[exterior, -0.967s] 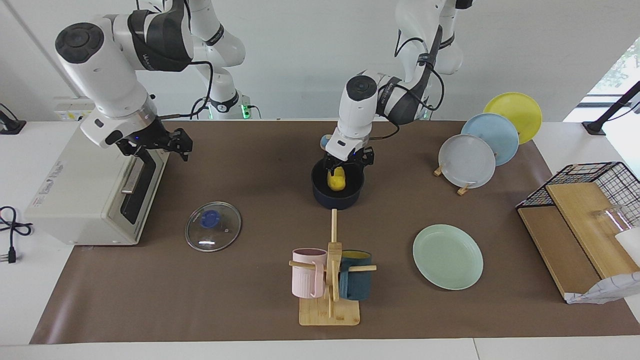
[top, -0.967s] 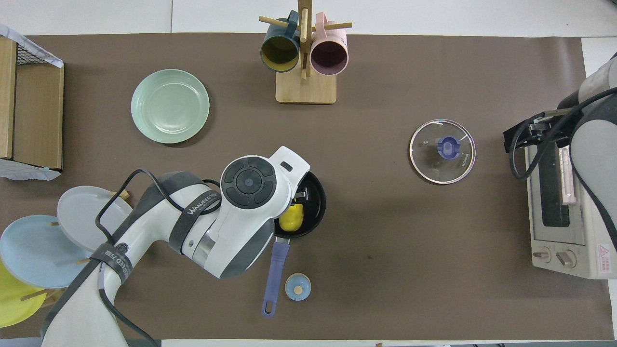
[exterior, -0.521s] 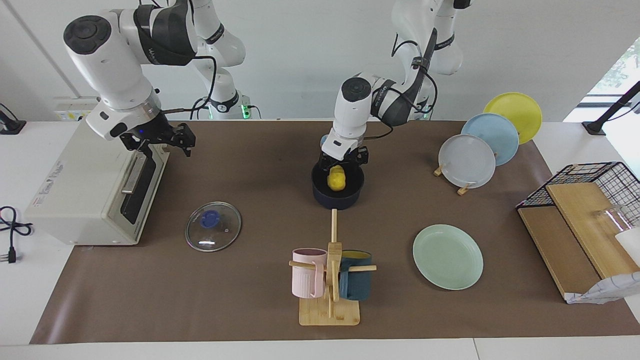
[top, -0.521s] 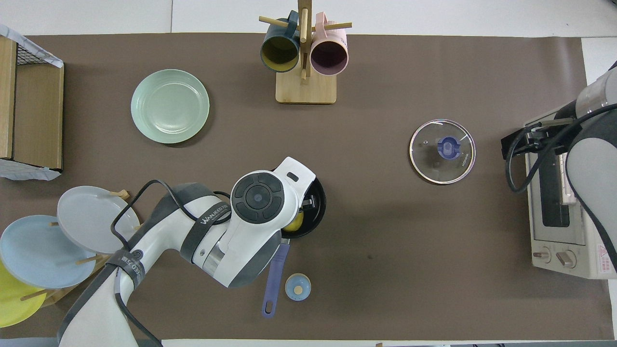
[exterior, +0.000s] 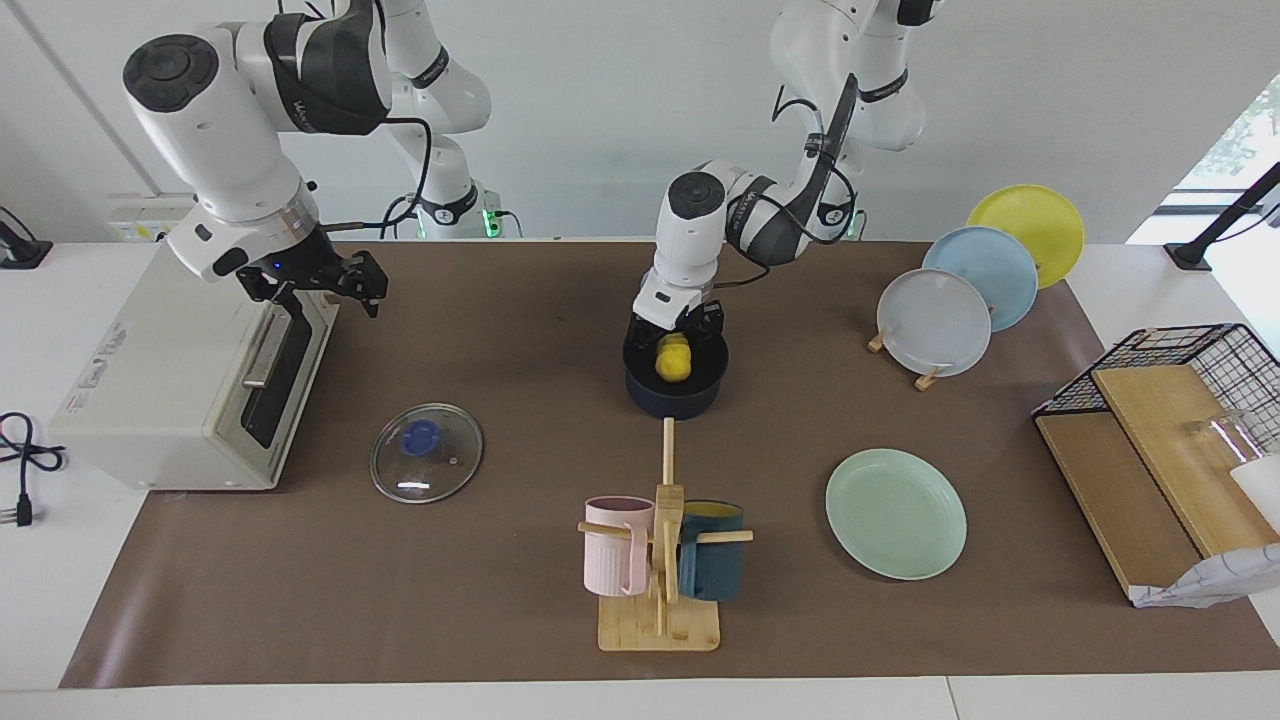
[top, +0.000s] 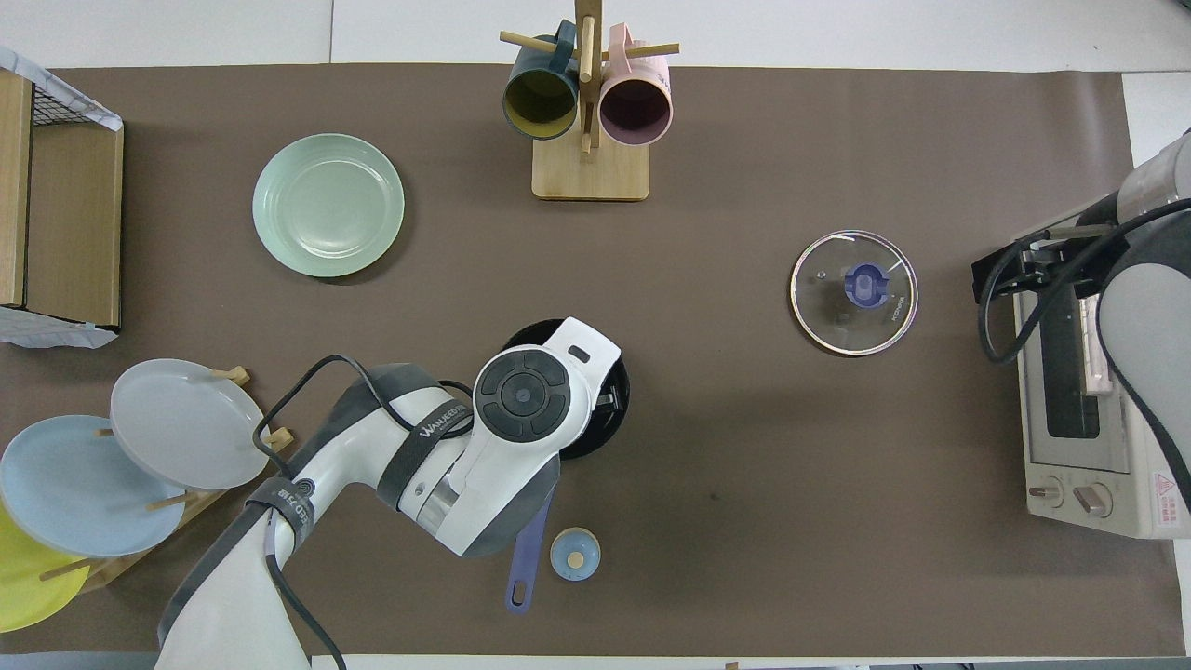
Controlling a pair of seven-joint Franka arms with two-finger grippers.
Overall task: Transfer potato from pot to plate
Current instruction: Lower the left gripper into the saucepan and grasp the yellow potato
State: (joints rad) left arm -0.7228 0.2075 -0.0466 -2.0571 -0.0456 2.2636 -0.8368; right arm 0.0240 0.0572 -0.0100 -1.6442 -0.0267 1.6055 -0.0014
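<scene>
Brown matting covers the white table [exterior: 60, 600], with a mug stand, a glass lid [exterior: 427, 452], a toaster oven [exterior: 190, 385] and a rack of plates spread around the work. At the middle, the dark blue pot [exterior: 675, 385] sits with its handle pointing toward the robots, and the yellow potato [exterior: 673, 358] lies inside it, on the side nearer the robots. The left gripper [exterior: 675, 325] has its tips down at the pot's rim, directly over the potato, with its fingers spread to either side and not yet pinching it; from overhead the arm's wrist hides the potato altogether. The right gripper [exterior: 320, 285] waits, jaws spread, over the toaster oven at the right arm's end of the table.

The step in hand looks like the grasp. To do it well, the fingers should sink until they straddle the potato's widest part, clear of the pot wall, then close gently on the smooth, rounded skin, which could squirt out sideways. A straight lift should follow before swinging toward the green plate [exterior: 895, 512], which lies farther from the robots, toward the left arm's end.
</scene>
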